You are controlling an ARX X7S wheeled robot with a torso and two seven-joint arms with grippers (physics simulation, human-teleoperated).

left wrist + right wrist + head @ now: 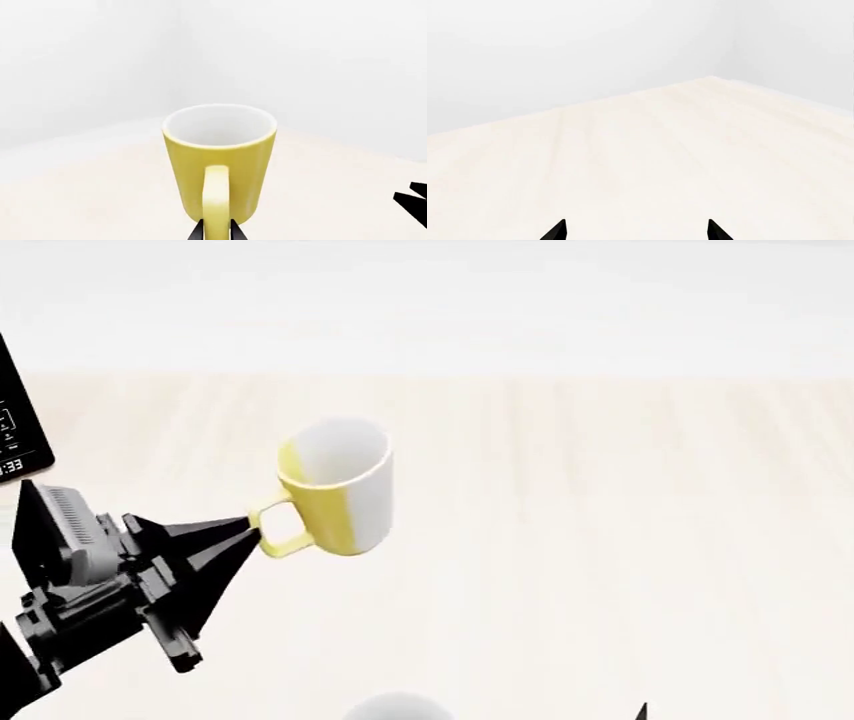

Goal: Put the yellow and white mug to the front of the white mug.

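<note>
One pale wood-grain tabletop (601,540) runs back to plain white walls. Left gripper (251,527) pinches the yellow handle of the yellow and white mug (340,490), which is tilted and empty. Right gripper (636,231) is spread wide, holding nothing. A white rounded shape (396,707) shows at the head view's bottom edge.
</note>
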